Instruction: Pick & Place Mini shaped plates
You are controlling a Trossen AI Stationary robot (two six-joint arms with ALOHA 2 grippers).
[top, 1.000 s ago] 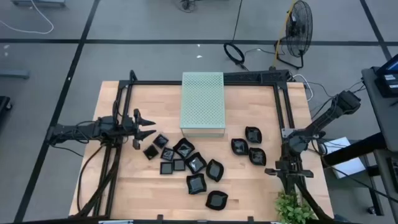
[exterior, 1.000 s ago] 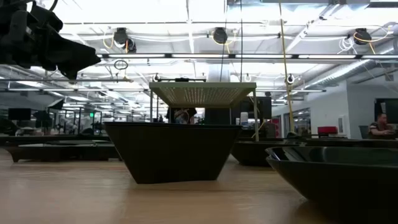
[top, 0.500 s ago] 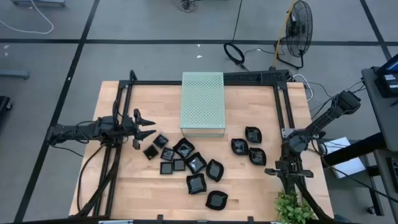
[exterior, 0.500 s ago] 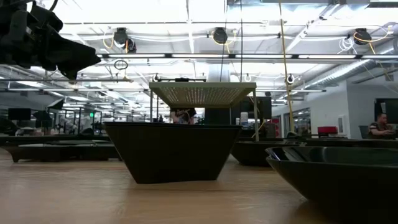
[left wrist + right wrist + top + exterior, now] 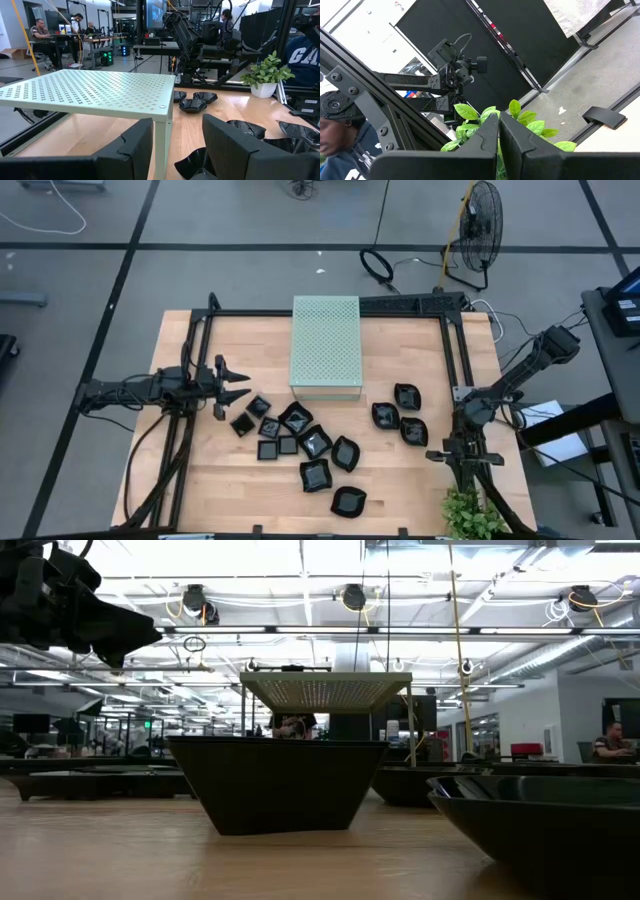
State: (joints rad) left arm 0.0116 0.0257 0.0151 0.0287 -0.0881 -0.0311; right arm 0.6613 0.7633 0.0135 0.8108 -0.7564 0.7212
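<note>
The mini shaped plates [image 5: 300, 442] are glossy black dishes lying on the wooden table. Several form a cluster before the pale green box [image 5: 326, 347], and three more plates [image 5: 400, 415] lie to its right. In the low view one square plate [image 5: 275, 785] stands close, with another plate [image 5: 540, 825] at the right. My left gripper [image 5: 243, 382] hovers open above the table, left of the cluster, pointing at the box. In its wrist view my left gripper [image 5: 177, 145] has the box [image 5: 100, 92] and plates [image 5: 192, 104] ahead. My right gripper [image 5: 466, 465] is shut at the table's right near corner, shown as gripper [image 5: 498, 140] in its own view.
A black metal frame [image 5: 450, 350] runs along the table's far, left and right sides. A potted plant [image 5: 470, 515] stands at the right near corner, right before the right gripper. Bare wood lies along the near edge left of the cluster. People sit at desks in the room beyond.
</note>
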